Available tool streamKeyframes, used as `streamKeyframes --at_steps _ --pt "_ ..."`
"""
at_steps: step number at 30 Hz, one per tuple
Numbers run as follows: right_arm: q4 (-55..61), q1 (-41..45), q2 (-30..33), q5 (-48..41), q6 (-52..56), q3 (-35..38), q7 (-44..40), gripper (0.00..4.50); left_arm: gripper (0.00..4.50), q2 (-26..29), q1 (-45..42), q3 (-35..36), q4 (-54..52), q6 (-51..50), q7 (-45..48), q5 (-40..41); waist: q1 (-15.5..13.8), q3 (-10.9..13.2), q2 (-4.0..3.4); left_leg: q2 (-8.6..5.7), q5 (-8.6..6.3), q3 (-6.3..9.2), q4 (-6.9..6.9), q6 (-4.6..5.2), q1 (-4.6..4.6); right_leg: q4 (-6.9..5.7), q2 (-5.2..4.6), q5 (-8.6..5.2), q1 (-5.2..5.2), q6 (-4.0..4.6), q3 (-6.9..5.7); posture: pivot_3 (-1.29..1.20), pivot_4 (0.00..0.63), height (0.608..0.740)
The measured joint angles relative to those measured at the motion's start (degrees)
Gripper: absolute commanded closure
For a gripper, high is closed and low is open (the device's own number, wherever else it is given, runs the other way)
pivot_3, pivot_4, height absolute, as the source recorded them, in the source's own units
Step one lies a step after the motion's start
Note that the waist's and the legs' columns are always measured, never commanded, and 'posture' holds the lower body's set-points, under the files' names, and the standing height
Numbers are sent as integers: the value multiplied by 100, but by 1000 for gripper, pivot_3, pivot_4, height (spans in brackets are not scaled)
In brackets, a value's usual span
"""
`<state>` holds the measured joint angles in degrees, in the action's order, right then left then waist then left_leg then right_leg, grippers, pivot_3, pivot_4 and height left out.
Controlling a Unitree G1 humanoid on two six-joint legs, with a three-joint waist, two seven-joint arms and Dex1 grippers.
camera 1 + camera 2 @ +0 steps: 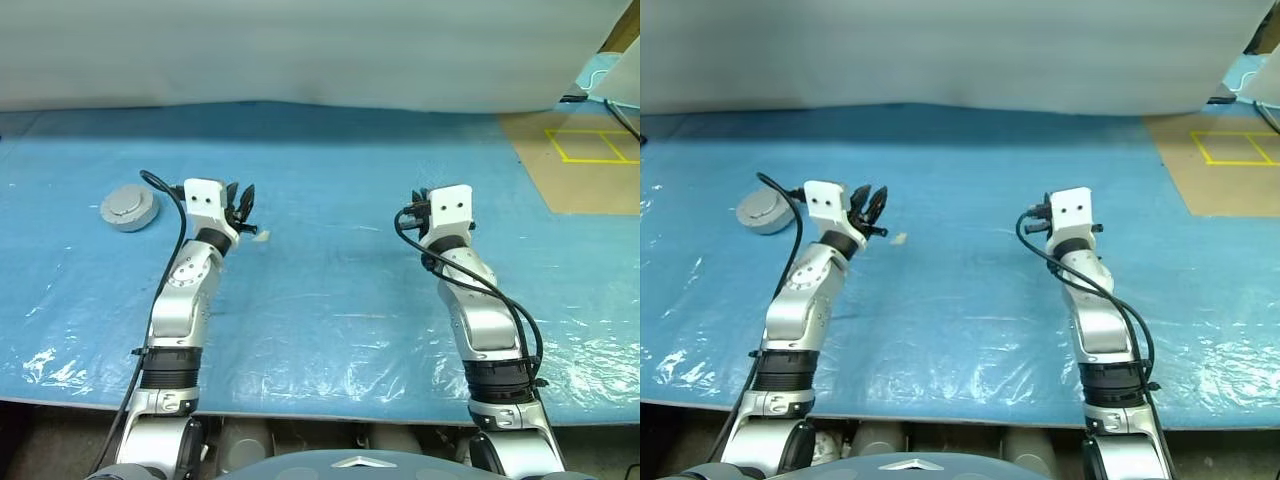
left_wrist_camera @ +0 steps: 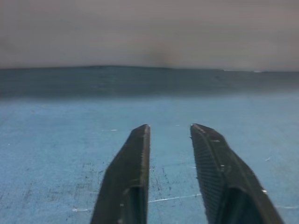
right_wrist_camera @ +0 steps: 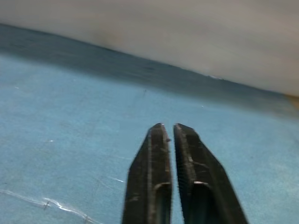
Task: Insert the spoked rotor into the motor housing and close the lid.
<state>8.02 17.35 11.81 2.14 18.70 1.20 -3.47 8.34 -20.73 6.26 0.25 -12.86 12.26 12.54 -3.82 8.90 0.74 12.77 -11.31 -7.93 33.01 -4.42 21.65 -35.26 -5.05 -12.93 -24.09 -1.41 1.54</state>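
Motor housing (image 1: 129,208) with lid seemingly already on, lying flat at about ten o'clock on the blue-covered bench (image 1: 330,300), just to the left of the left gripper (image 1: 242,203) and apart from it. Shows as a silver-grey round disc with a slightly raised centre on top; no copper windings or spoked wheel to be made out, so judged closed or near closed, though too small to tell whether the cover is fully seated. Round, so no long axis across the bench; flat face up, own axis standing upright. Left fingers (image 2: 128,177) narrowly apart with a clear gap, holding nothing, pointing toward twelve o'clock. Right gripper (image 3: 169,127) at about two o'clock, well apart from the disc, fingers nearly closed on nothing. Small pale scrap (image 1: 260,236) lying just beside the left fingers at their four o'clock; nature unclear. To do the step in hand well, judged as checking and finishing the closure: approach from above, press evenly on the raised centre rather than one edge to avoid tilting the cover, and avoid sliding the disc on the slick sheet.
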Motion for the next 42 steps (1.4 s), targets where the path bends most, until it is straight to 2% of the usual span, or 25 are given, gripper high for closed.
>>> streamKeyframes --at_steps 1,2,7,23,26,27,37,42 --pt "0 0 -4 2 0 -1 -4 4500 4418 -6 -1 7 26 14 -2 1 -1 0 0 0 0 0 0 0 0 0 0 0 0 0 0 0 150 740" --pt "0 1 -4 3 -1 -1 -12 4500 4463 -7 -6 7 69 47 -5 -4 -3 0 0 0 0 0 0 0 0 0 0 0 0 0 0 0 150 740" --pt "-29 46 -43 0 111 93 113 4500 4463 6 -123 17 353 159 -301 -255 -1 0 0 0 0 0 0 0 0 0 0 0 0 0 1 0 150 740" --pt "-62 107 -162 -57 417 268 315 4500 4463 12 -159 24 617 127 -201 -232 -4 0 0 0 0 0 0 0 0 -2 0 0 0 0 1 0 150 740" --pt "-62 90 -177 -127 417 262 201 3921 3891 -62 -158 62 616 175 -22 -47 -7 0 0 0 0 0 0 0 0 -1 0 0 0 0 1 0 150 740" --pt "-62 86 -191 -157 416 261 154 3608 3598 -78 -158 61 616 193 25 -1 -6 0 0 0 0 0 0 0 0 -1 0 0 0 0 1 0 150 740" --pt "-59 13 -193 -232 284 235 -44 139 146 -100 -168 25 634 438 301 29 -7 0 0 0 0 0 0 0 0 -1 0 0 0 0 1 0 150 740" --pt "-59 -27 -190 -219 256 199 -87 59 62 -100 -184 5 741 613 350 -11 -5 0 0 0 0 0 0 0 0 -2 0 0 0 0 1 0 150 740"
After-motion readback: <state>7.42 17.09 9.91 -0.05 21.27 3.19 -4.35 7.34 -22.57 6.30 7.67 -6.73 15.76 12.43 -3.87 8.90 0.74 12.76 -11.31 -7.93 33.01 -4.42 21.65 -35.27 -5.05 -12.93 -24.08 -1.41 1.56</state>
